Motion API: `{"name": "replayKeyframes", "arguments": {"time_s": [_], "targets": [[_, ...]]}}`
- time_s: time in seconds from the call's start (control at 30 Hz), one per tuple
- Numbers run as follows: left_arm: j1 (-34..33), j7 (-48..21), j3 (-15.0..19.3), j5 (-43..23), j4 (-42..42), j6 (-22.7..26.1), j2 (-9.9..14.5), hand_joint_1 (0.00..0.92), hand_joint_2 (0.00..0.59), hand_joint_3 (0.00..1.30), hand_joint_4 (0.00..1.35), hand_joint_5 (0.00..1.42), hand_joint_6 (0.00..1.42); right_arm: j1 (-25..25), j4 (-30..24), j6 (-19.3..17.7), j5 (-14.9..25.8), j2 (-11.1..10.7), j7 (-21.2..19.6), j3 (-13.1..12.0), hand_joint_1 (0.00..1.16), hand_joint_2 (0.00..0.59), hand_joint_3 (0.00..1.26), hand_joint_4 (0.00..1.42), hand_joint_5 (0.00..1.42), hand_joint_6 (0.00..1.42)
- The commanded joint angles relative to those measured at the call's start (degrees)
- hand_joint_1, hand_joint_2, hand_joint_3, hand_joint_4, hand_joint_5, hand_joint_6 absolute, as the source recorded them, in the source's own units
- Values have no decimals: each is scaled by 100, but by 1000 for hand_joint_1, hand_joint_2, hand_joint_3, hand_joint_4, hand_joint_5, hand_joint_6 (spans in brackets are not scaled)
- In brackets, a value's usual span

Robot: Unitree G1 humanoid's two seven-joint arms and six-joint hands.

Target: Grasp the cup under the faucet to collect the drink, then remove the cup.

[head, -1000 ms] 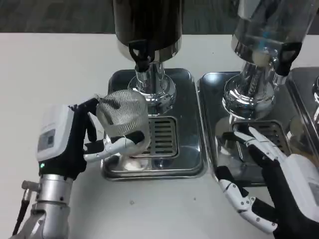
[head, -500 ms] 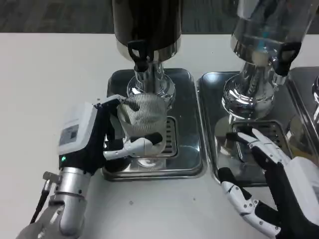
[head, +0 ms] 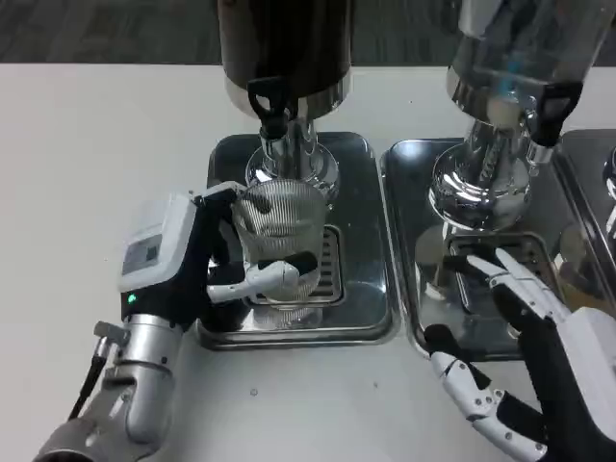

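A clear ribbed cup (head: 281,241) stands upright on the drip tray (head: 361,289) of the left dispenser, just below the black faucet (head: 268,104). My left hand (head: 188,265) grips the cup from its left side, thumb wrapped across the front. The cup looks empty. My right hand (head: 539,375) hovers with fingers spread over the front edge of the neighbouring tray (head: 409,241), holding nothing.
A dark-bodied dispenser (head: 284,48) rises on a chrome stand behind the cup. A second clear dispenser (head: 510,58) with its own black tap (head: 547,111) stands on the right. White table (head: 96,144) extends to the left and front.
My left hand has carried the cup rightward and inward, from the tray's left edge to a spot under the faucet. The right hand has barely moved.
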Motion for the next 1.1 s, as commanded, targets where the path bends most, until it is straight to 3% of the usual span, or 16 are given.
{"name": "replayKeyframes", "arguments": {"time_s": [0.03,0.23,0.57,1.1], "targets": [[-178,-44,-74,-5,74,118,-52,336,73,587,681,969,1223,70,-82,4,-7,0,-12,-8,305,369,261,109,122,181],[-167,-286,-111,-100,92,92,-17,220,70,387,496,839,1094,53,-87,32,7,10,36,11,309,367,262,109,122,181],[3,-539,-96,-189,-57,-63,88,189,67,262,414,778,1037,-9,-48,58,64,18,96,28,319,379,264,109,122,181],[479,-990,-1,-408,-723,-307,354,175,60,219,360,735,968,-148,75,50,147,3,118,62,325,381,267,102,122,181]]}}
